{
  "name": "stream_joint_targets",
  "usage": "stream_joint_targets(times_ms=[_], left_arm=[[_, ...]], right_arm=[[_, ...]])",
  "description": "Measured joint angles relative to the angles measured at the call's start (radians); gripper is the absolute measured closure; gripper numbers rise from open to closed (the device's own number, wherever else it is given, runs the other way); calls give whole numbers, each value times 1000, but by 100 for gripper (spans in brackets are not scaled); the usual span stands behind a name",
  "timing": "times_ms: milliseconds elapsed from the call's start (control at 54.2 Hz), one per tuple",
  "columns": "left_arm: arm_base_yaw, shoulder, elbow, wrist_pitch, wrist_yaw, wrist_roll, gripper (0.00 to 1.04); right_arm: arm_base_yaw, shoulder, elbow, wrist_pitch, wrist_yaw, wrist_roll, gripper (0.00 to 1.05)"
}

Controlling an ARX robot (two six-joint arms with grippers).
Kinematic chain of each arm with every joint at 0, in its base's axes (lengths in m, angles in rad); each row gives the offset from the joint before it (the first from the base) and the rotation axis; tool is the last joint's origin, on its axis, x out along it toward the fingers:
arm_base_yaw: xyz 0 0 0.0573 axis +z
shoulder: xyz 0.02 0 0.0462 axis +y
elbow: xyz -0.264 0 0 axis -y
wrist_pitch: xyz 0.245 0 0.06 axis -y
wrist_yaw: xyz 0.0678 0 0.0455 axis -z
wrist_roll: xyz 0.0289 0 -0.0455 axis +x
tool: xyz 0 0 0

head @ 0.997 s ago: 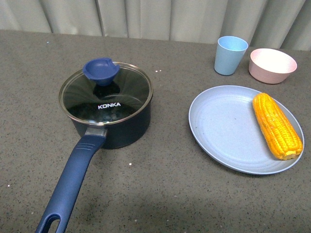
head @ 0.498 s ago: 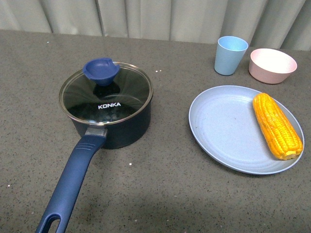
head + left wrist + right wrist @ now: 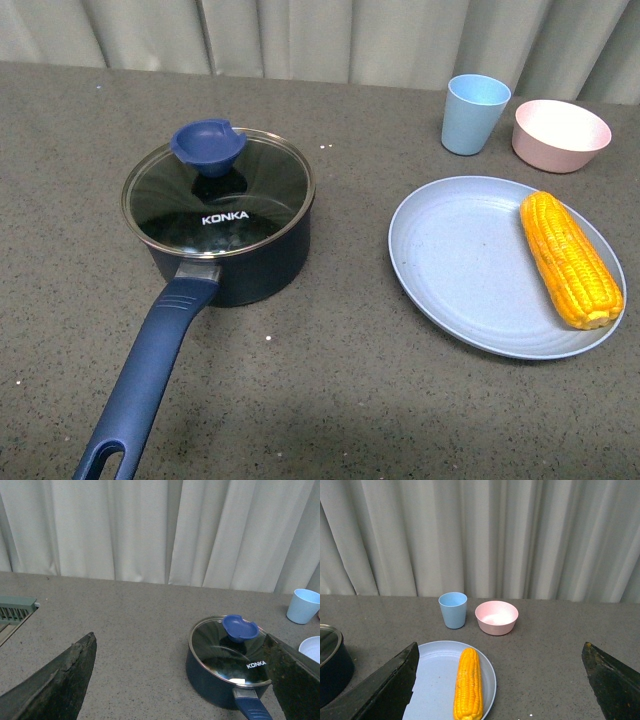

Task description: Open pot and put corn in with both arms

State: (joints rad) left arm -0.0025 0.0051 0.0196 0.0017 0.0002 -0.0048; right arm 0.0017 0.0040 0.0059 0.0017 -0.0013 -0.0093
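Pale pleated curtains (image 3: 300,40) hang behind the far edge of a grey speckled bench (image 3: 330,380). On its left half stands the pot (image 3: 240,265), navy, closed by the glass lid (image 3: 250,190) marked KONKA with a blue knob (image 3: 208,145). Its long handle (image 3: 150,370) runs towards the near edge. On the right half lies a pale blue plate (image 3: 450,250), close to the right edge. The corn (image 3: 568,258) rests on the plate's right side, lengthwise from far to near. Towards the far right corner stand a pink bowl (image 3: 560,135) and, just left of it, a light blue cup (image 3: 476,115). The left gripper (image 3: 178,637) is spread wide with nothing between its fingers, and the pot lies ahead of it. The right gripper (image 3: 500,645) is likewise wide and empty, above the plate.
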Motion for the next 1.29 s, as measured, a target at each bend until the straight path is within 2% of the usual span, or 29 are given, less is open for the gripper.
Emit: stream_joint_targets(times_ms=[701, 720, 738, 775, 830, 978, 1218, 1292], left_arm=[[0, 0, 0, 0, 0, 0, 7], [-3, 2, 1, -3, -9, -2, 7], [-28, 14, 6, -29, -103, -22, 7], [-56, 48, 13, -56, -222, -56, 7], [-66, 89, 14, -45, -302, -102, 7], [-92, 277, 25, 143, -298, -153, 7], [-127, 890, 112, 647, -257, -208, 7], [-146, 1053, 160, 746, -241, -214, 7]], right_arm=[[0, 0, 0, 0, 0, 0, 9], [0, 0, 0, 0, 0, 0, 9], [0, 0, 0, 0, 0, 0, 9], [0, 0, 0, 0, 0, 0, 9], [0, 0, 0, 0, 2, 0, 9], [-1, 0, 0, 0, -1, 0, 9], [-1, 0, 0, 0, 0, 0, 9], [-1, 0, 0, 0, 0, 0, 9]])
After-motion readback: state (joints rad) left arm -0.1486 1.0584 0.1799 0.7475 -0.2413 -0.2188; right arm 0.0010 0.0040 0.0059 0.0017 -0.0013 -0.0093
